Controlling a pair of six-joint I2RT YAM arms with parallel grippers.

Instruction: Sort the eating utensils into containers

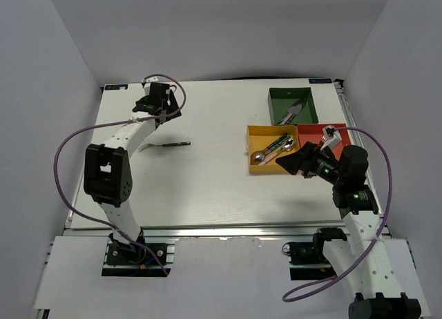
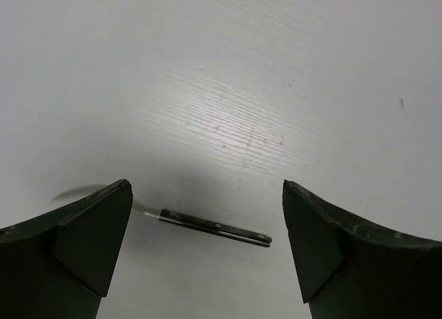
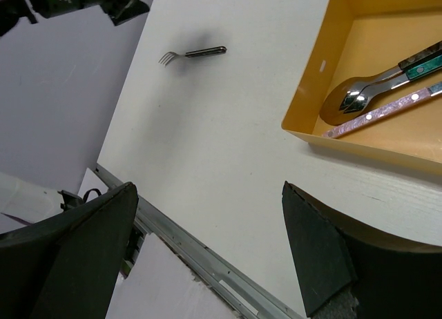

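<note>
Left pincer hides fork tines; right wrist shows.

Open table is left free to the left of the yellow tray, interrupted only by a fork beside the left arm; behind and right of that tray, passage is closed off by the green tray and red tray.

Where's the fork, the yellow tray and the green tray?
fork (image 1: 173, 145): top external view, on its black handle.
yellow tray (image 1: 262, 134): top external view, on its bare floor.
green tray (image 1: 286, 97): top external view, on its bare floor.
</note>
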